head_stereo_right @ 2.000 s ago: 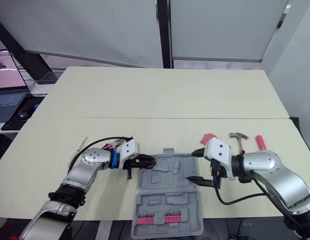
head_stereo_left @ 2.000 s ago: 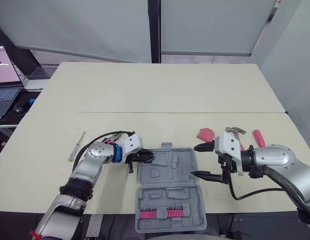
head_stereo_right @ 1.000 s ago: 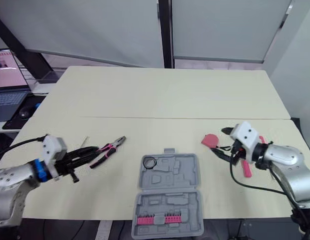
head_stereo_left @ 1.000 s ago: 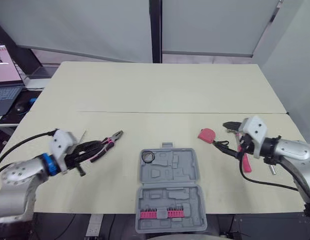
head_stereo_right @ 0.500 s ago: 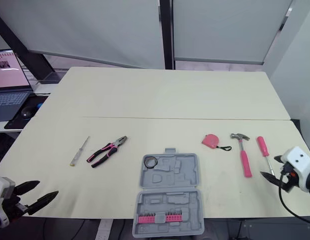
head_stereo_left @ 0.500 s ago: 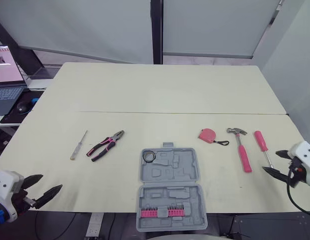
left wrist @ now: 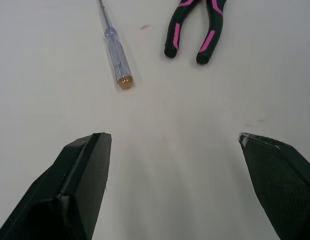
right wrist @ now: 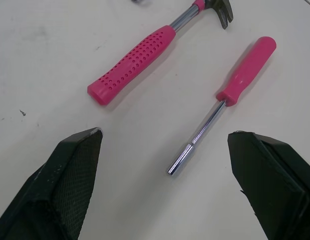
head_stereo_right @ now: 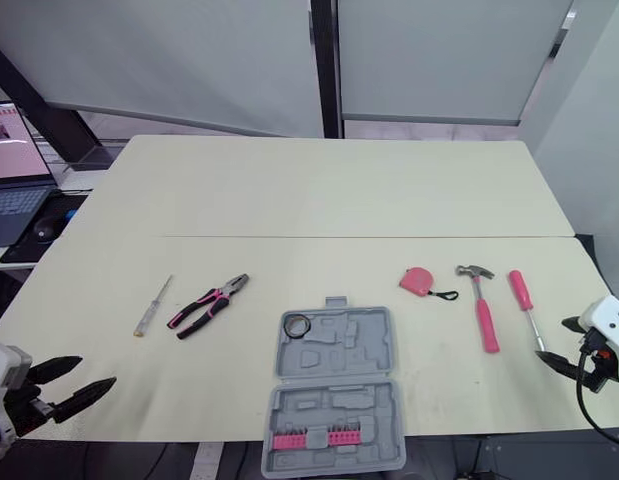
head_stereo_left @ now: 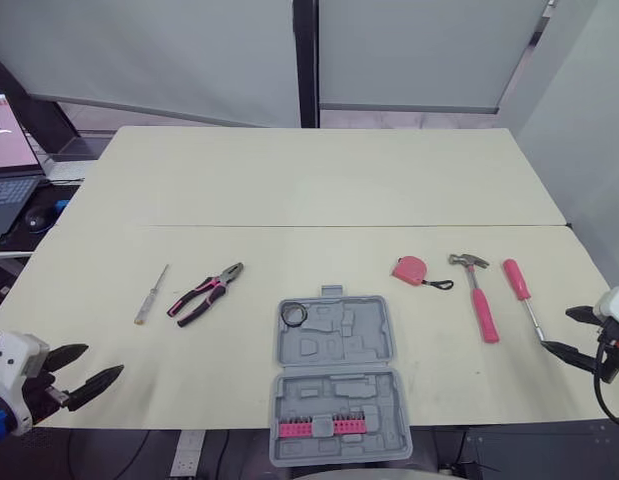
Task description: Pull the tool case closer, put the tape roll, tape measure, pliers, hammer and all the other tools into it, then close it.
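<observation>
The grey tool case [head_stereo_left: 334, 375] lies open at the table's near edge, with a row of pink bits in its near half. A small black tape roll [head_stereo_left: 293, 315] rests in its far left corner. Left of the case lie the pink-and-black pliers [head_stereo_left: 204, 292] and a clear-handled screwdriver [head_stereo_left: 151, 293]. To the right are the pink tape measure [head_stereo_left: 411, 269], the pink-handled hammer [head_stereo_left: 479, 300] and a pink screwdriver [head_stereo_left: 519, 288]. My left gripper [head_stereo_left: 101, 361] hangs open and empty at the near left corner. My right gripper [head_stereo_left: 557, 330] is open and empty just right of the pink screwdriver [right wrist: 230, 95].
A laptop [head_stereo_left: 4, 135] and a mouse [head_stereo_left: 37, 215] sit on a side desk past the table's left edge. A seam [head_stereo_left: 349, 225] runs across the table between its near and far halves.
Both arms have drawn back from the case to the table's near corners. The left gripper has opened wide, and the tape roll now lies in the case.
</observation>
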Motion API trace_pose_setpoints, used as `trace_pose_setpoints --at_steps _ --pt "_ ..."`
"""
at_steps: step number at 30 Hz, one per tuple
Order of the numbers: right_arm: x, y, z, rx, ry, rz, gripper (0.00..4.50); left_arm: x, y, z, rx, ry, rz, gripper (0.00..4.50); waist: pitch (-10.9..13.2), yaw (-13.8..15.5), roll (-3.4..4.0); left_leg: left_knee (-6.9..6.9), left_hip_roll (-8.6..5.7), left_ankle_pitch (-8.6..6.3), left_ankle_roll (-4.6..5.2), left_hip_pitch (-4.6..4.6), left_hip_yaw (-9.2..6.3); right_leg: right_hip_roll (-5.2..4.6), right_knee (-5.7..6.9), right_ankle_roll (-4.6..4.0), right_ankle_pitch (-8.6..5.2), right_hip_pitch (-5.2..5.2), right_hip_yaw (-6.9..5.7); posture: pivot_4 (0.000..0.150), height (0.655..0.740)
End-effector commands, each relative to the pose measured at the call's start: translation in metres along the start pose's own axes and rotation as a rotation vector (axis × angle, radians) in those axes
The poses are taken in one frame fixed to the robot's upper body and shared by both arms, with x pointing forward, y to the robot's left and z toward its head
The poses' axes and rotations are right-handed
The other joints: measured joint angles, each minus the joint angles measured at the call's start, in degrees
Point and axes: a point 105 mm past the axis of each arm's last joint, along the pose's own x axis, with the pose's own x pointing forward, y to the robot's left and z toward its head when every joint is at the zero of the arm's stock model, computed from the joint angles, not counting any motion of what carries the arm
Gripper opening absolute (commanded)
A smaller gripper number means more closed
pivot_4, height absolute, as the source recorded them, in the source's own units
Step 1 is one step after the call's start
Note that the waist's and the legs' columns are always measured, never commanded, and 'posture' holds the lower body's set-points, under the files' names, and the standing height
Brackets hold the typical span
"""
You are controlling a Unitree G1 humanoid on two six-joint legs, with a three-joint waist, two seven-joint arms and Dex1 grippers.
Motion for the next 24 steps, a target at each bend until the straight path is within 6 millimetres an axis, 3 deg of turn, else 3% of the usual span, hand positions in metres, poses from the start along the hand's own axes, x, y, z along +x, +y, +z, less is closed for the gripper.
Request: trace_pose_setpoints --at_steps 1,4,9,14,17,21,24 --pt "0.0 0.0 0.021 -0.066 -0.057 -0.003 4.5 0.004 -0.008 0.017 0.06 -0.021 -0.054 4.47 0.0 0.01 0.0 0.0 0.01 0.0 0.0 0.0 0.0 0.0 0.0 0.0 0.0 0.0 0.0 0.15 0.74" --pt "0.013 0.019 0.042 -0.065 -0.136 0.055 4.5 0.021 -0.031 0.038 0.103 -0.076 -0.151 4.47 0.0 0.06 0.0 0.02 0.05 0.0 -0.01 0.01 0.0 0.01 0.0 -0.01 0.01 0.02 0.0 0.15 0.74" --pt "0.039 0.058 0.081 -0.054 -0.273 0.132 4.5 0.052 -0.09 0.091 0.189 -0.217 -0.373 4.47 -0.01 0.26 -0.01 0.07 0.35 0.02 -0.02 -0.01 0.11 0.2 -0.01 -0.06 0.15 0.05 -0.05 0.15 0.74" --pt "0.07 0.081 0.104 -0.02 -0.355 0.129 4.5 0.064 -0.13 0.126 0.249 -0.292 -0.529 4.47 -0.01 0.11 -0.01 0.04 0.51 0.01 -0.02 -0.03 0.12 0.42 0.0 -0.13 0.14 0.01 -0.06 0.15 0.74" --pt "0.091 0.083 0.113 -0.032 -0.364 0.099 4.5 0.069 -0.148 0.142 0.274 -0.331 -0.598 4.47 0.0 -0.07 0.0 0.04 0.59 0.01 -0.02 -0.03 0.13 0.54 0.0 -0.16 0.16 -0.03 -0.01 0.15 0.74" --pt "0.114 0.074 0.122 -0.068 -0.342 0.042 3.25 0.075 -0.162 0.155 0.293 -0.363 -0.643 4.5 0.0 -0.01 0.01 0.05 0.63 0.02 -0.02 -0.01 0.13 0.62 0.01 -0.21 0.19 -0.03 0.0 0.15 0.74" --pt "0.13 0.065 0.126 -0.084 -0.313 0.009 3.25 0.079 -0.171 0.16 0.302 -0.383 -0.675 4.5 0.0 -0.02 0.01 0.05 0.63 0.02 -0.02 -0.02 0.12 0.64 0.01 -0.21 0.19 -0.03 0.0 0.15 0.74"
